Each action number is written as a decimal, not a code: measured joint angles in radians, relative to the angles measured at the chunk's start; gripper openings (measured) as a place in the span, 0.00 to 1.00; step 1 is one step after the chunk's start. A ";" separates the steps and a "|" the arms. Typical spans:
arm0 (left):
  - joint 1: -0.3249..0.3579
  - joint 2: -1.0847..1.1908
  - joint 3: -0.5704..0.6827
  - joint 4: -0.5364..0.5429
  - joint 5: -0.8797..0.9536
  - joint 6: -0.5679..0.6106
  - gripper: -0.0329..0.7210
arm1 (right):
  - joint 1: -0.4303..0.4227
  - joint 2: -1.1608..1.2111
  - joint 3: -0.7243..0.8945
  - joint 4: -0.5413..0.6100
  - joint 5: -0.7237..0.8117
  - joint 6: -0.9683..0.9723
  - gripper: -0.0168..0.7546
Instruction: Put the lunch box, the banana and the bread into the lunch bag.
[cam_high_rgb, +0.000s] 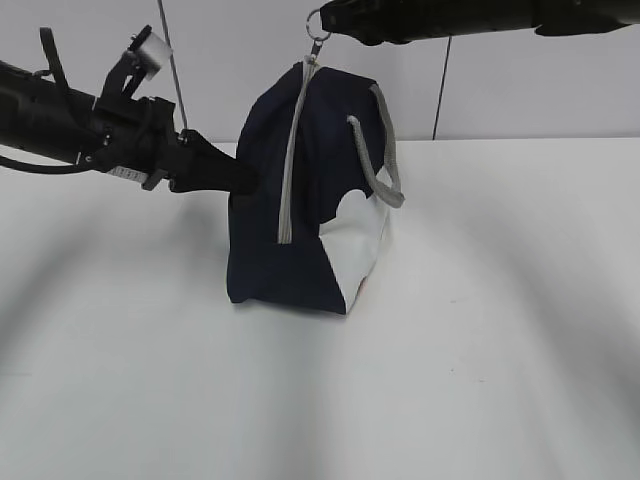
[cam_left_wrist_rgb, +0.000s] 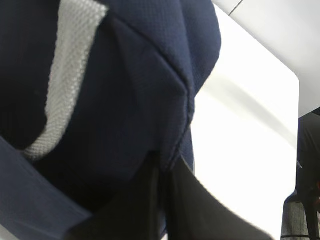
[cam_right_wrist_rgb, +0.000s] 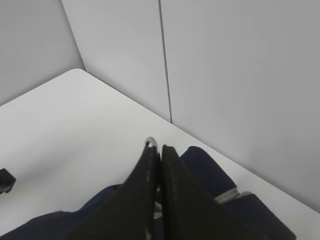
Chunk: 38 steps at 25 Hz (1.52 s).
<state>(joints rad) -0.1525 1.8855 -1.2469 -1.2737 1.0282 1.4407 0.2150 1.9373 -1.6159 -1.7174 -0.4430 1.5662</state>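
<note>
Lunch bag (cam_high_rgb: 310, 190) stands upright on the white table (cam_high_rgb: 480, 350), zipped. At its left side, the left gripper (cam_high_rgb: 245, 180) is pinched on navy fabric. Above, the right gripper (cam_high_rgb: 330, 18) is clamped on the ring pull (cam_high_rgb: 318, 27).

Both arms matte black w/ tapered black fingers (cam_right_wrist_rgb: 150, 200); left arm (cam_high_rgb: 110, 130) has black cables, white block on top.

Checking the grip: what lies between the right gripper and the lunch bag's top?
Only the ring pull, held by the right gripper above the lunch bag, in the exterior view.
</note>
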 joint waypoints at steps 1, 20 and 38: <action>0.000 0.000 0.000 0.002 0.000 0.000 0.05 | 0.000 0.011 -0.013 0.000 0.009 0.001 0.00; -0.030 0.000 0.000 0.025 -0.017 0.001 0.05 | -0.004 0.131 -0.137 0.016 0.113 0.006 0.00; -0.022 -0.025 0.000 0.078 0.023 0.001 0.05 | -0.042 0.343 -0.371 0.023 0.015 0.161 0.00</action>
<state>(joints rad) -0.1749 1.8605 -1.2469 -1.1956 1.0517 1.4417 0.1728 2.2800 -1.9873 -1.6940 -0.4281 1.7275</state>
